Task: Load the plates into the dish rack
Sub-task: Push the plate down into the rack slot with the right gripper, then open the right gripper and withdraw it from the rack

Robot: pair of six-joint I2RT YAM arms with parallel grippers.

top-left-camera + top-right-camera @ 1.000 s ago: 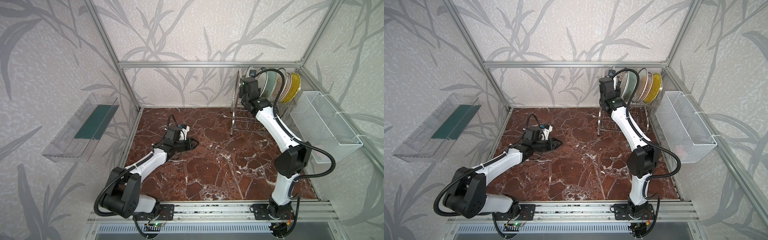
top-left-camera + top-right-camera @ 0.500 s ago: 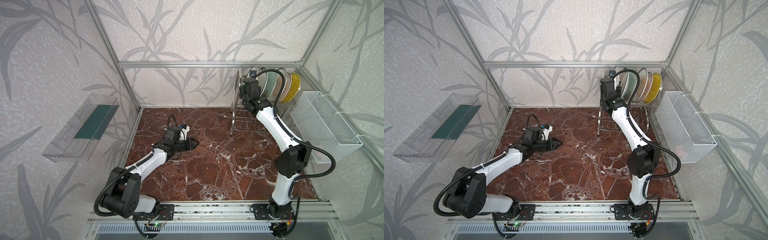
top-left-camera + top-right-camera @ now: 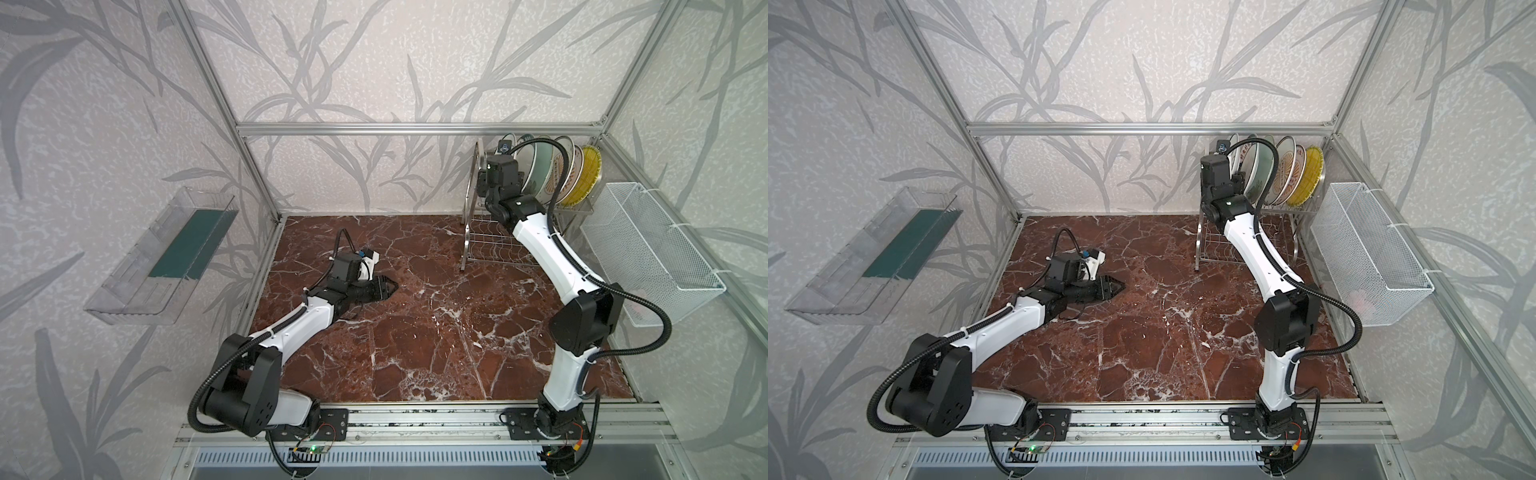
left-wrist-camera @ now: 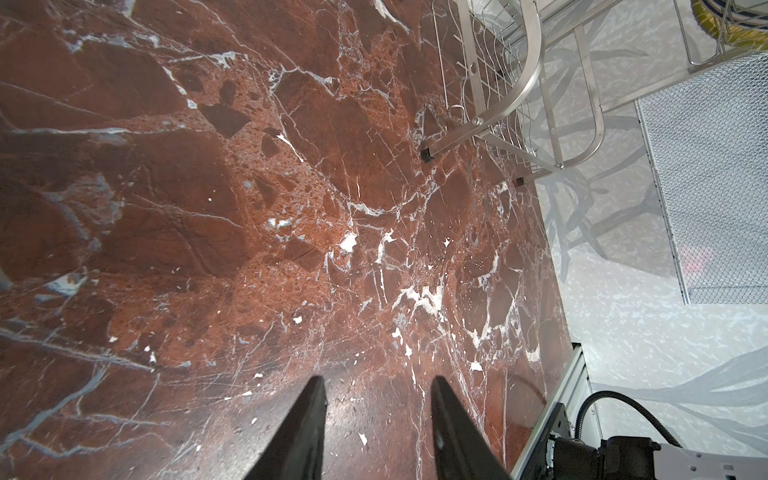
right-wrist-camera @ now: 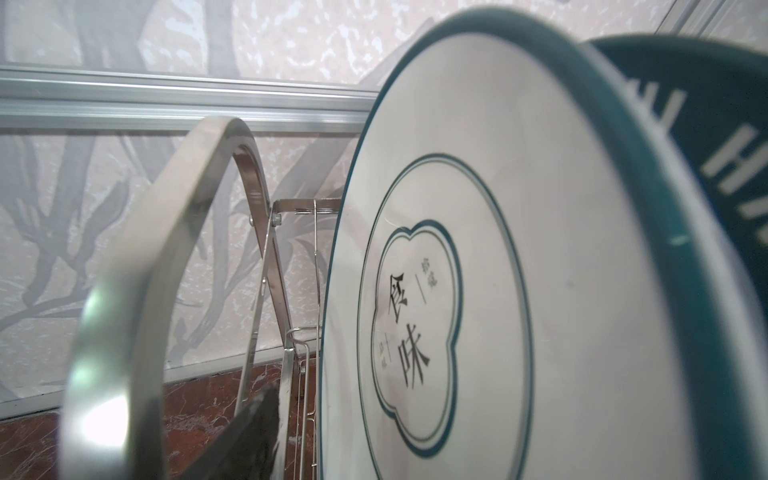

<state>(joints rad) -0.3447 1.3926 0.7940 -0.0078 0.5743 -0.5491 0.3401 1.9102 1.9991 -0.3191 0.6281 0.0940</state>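
**Six round dinner plates (image 3: 1292, 172) standing on edge in the upper tier of one two-tier stainless-steel wire dish rack (image 3: 494, 243).**
My right pincer (image 3: 1236, 179) is released, its one visible finger (image 5: 257, 436) apart from the white cloud-emblem plate (image 5: 457, 291); my left pincer (image 4: 376, 380) hangs spread and empty over the red marble tabletop (image 4: 208, 208).

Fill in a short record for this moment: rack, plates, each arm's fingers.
rack: two-tier stainless-steel wire dish rack, back right of red marble tabletop
plates: six round plates upright in top tier; yellow ribbed plate at right end, white plate with green cloud emblem at left end
right fingers: open; visible one apart from the cloud-emblem plate
left fingers: open, empty, low over tabletop
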